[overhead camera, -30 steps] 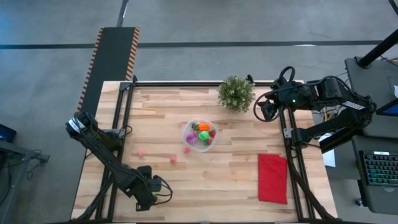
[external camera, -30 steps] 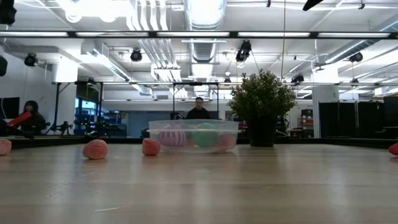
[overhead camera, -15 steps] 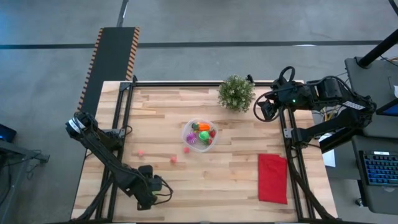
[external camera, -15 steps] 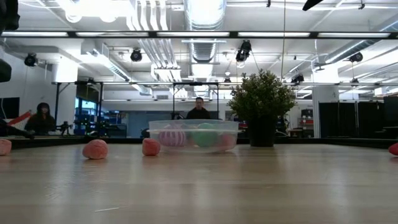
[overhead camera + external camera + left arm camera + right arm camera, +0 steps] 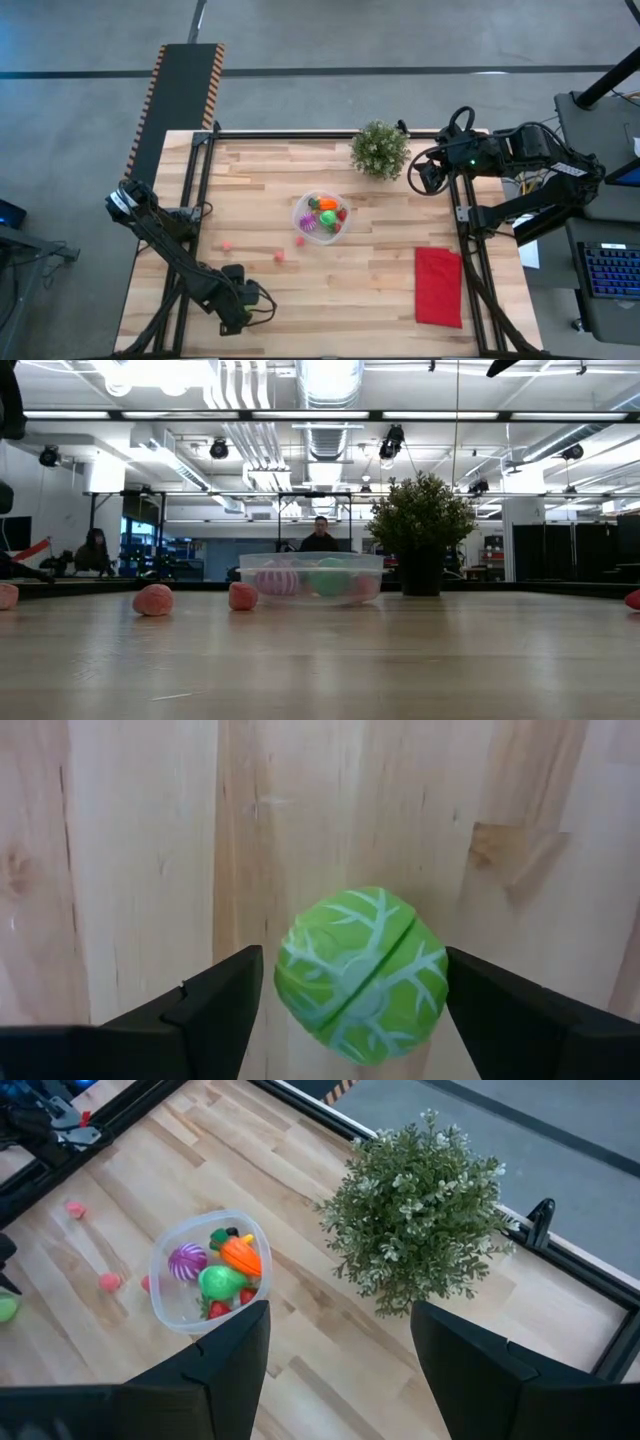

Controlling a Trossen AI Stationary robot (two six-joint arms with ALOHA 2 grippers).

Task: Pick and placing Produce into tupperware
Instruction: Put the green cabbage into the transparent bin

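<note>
A green toy cabbage [image 5: 362, 975] lies on the table near its near left corner. My left gripper [image 5: 355, 1020] is open above it, one finger on each side of it without plainly touching; in the high view the gripper [image 5: 236, 310] hides the cabbage. The clear round bowl [image 5: 320, 217] stands mid-table and holds purple, green, orange and red pieces [image 5: 222, 1260]. Three pink pieces [image 5: 279, 257] lie on the table left of the bowl. My right gripper [image 5: 420, 175] waits open and empty at the far right, by the plant.
A bushy potted plant [image 5: 379, 148] stands at the far edge, right of the bowl. A flat red cloth [image 5: 438, 286] lies at the near right. Dark frame rails [image 5: 190, 220] run along the table's left and right sides. People show in the room behind [image 5: 320, 535].
My left gripper has gone down a little toward the cabbage; its dark shape at the low view's left edge sits lower than before. A person in the background has walked to the right.
</note>
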